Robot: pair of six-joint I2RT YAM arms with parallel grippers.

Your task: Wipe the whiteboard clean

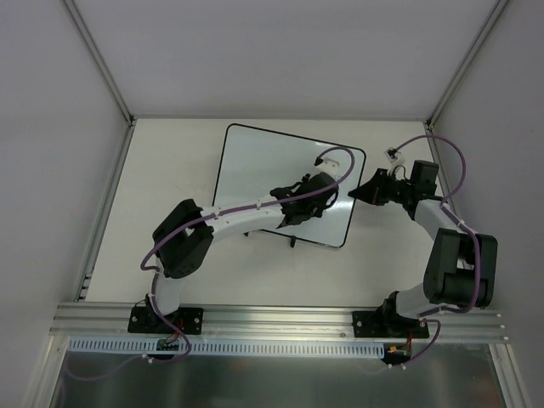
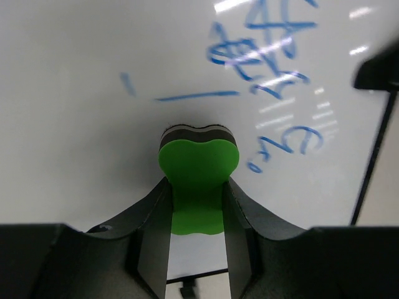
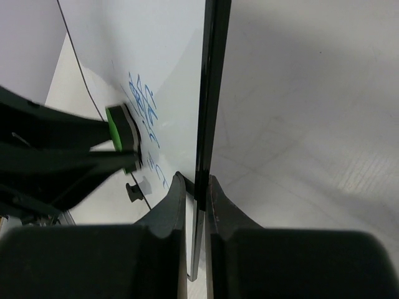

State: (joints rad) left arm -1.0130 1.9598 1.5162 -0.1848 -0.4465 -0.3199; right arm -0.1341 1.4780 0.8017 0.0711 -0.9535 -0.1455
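The whiteboard (image 1: 259, 166) is raised above the table, white with a thin black rim. Blue handwriting (image 2: 274, 75) covers its right part. My left gripper (image 1: 308, 194) is over the board's right half, shut on a green eraser block (image 2: 198, 165) whose dark felt face rests on the board just below a blue line. My right gripper (image 1: 360, 192) is shut on the board's right rim (image 3: 209, 124), one finger on each side of the edge. The green eraser (image 3: 118, 128) and the writing also show in the right wrist view.
White enclosure walls with metal posts stand at the back and sides. The board's small black foot (image 1: 293, 242) sits at its near edge. An aluminium rail (image 1: 272, 319) runs along the near table edge by the arm bases.
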